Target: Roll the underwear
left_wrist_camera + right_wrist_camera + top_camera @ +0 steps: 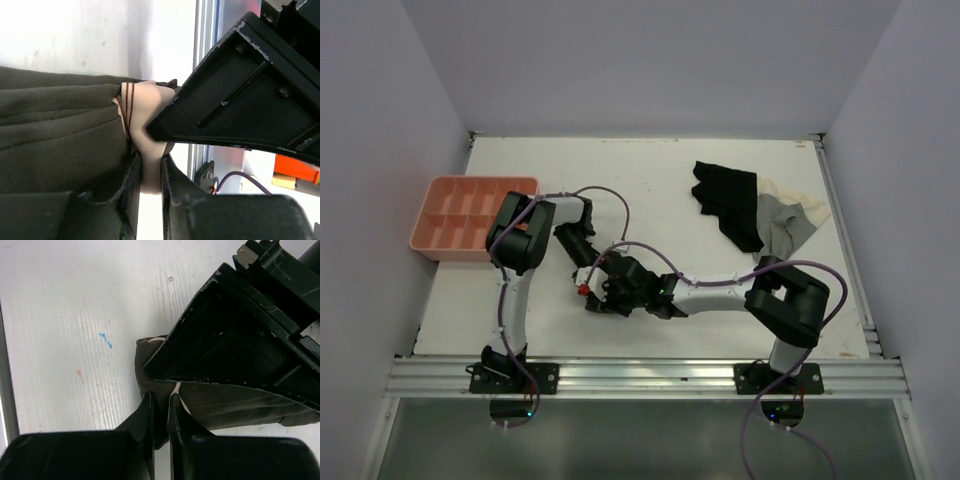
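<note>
The underwear point(60, 125) is dark brown ribbed fabric with a pale beige waistband point(145, 107) marked by thin brown stripes. It lies bunched on the white table between both grippers. My left gripper point(150, 165) is opening around the beige waistband at one end. My right gripper point(161, 402) is shut on a fold of the dark fabric point(225, 405) at the other end. In the top view the left gripper point(584, 274) and right gripper point(605, 294) meet near the table's front centre and hide most of the garment.
A pink compartment tray point(470, 215) stands at the left. A black garment point(725, 200) and a grey-and-cream garment point(790, 215) lie at the back right. An aluminium rail point(640, 375) runs along the near edge. A small blue mark point(105, 340) is on the table.
</note>
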{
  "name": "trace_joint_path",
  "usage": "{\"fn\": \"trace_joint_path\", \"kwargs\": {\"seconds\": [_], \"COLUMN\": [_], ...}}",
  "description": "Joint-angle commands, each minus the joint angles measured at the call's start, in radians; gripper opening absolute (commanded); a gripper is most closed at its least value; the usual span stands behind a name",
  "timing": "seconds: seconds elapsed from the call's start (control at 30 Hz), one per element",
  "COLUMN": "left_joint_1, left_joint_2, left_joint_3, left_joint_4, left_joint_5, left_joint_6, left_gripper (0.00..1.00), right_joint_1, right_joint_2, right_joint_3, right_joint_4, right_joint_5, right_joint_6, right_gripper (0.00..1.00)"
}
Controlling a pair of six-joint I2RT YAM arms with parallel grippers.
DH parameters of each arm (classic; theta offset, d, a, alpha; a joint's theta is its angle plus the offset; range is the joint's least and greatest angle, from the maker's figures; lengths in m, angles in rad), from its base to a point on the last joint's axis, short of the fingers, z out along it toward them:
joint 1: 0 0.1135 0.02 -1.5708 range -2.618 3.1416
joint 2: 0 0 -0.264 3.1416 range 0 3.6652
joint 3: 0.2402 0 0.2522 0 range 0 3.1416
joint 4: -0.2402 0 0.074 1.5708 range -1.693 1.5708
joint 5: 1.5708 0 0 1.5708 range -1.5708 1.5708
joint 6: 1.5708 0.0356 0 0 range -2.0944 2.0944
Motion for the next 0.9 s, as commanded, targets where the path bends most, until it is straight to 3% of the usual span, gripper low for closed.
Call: {"fn": "trace_joint_path", "kwargs": {"seconds": [0.0, 0.3, 0.5, 0.67, 0.87], "left_joint_1": [0.037, 0.175, 0.263, 0.353, 0.401], "left_joint_2": [-0.022, -0.141, -0.256, -0.429, -0.776], "left_joint_3": [0.011, 0.146, 0.182, 0.032, -0.324], "left_joint_4": [0.268, 0.163, 0.278, 0.539, 0.789], "left_joint_5": [-0.037, 0.169, 0.266, 0.306, 0.153], "left_joint_6": [0.028, 0.098, 0.013, -0.150, -0.081], "left_gripper": [0.23, 0.40, 0.43, 0.45, 0.46], "right_joint_1": [0.007, -0.056, -0.136, -0.219, -0.265], "right_joint_2": [0.093, 0.110, 0.122, 0.200, 0.355], "right_joint_3": [-0.027, -0.038, -0.015, 0.066, 0.198], "right_joint_4": [0.012, -0.017, -0.031, -0.054, -0.094], "right_joint_5": [-0.076, -0.229, -0.356, -0.460, -0.572], "right_joint_6": [0.031, 0.149, 0.281, 0.385, 0.511], "right_gripper": [0.00, 0.00, 0.00, 0.00, 0.00]}}
